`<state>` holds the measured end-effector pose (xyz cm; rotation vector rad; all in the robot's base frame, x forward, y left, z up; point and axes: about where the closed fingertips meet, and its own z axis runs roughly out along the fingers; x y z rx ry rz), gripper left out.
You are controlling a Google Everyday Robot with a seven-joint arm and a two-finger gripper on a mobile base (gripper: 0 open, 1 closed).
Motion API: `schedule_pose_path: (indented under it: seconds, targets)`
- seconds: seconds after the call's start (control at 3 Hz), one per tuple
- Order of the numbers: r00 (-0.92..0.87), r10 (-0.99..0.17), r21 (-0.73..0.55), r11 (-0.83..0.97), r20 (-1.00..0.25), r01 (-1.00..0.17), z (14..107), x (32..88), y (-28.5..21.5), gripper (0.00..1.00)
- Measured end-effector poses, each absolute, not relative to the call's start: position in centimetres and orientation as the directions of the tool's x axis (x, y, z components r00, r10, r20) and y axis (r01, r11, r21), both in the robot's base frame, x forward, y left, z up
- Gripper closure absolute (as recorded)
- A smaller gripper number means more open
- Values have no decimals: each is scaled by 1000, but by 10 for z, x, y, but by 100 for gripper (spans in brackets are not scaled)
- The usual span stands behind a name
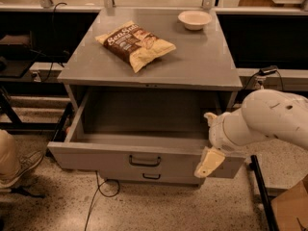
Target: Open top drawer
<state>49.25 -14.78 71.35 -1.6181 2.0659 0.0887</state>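
The top drawer [96, 159] of the grey metal cabinet stands pulled well out, and its inside looks empty. Its flat front panel carries a small black pull handle [144, 161] at the centre. My gripper [208, 139] is at the right end of the drawer front, over its top edge. Its cream fingers [210, 162] are spread apart, one above the edge and one in front of the panel, holding nothing. My white arm [269, 121] reaches in from the right.
A chip bag [134, 44] and a white bowl [194, 19] lie on the cabinet top [202, 61]. A narrower lower drawer [151, 176] is closed. A cable [98, 196] trails on the floor, a person's shoe [19, 167] is at left, and a cardboard box [288, 208] at lower right.
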Motion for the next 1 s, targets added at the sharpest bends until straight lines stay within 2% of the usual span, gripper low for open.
schedule_pose_path:
  seconds: [0.67,1.0]
  targets:
    - [-81,-939,-443,232,-334,-866,817,509,-193,0]
    - [-51,-966,-569,192,-255,-799,887,510,-202,0]
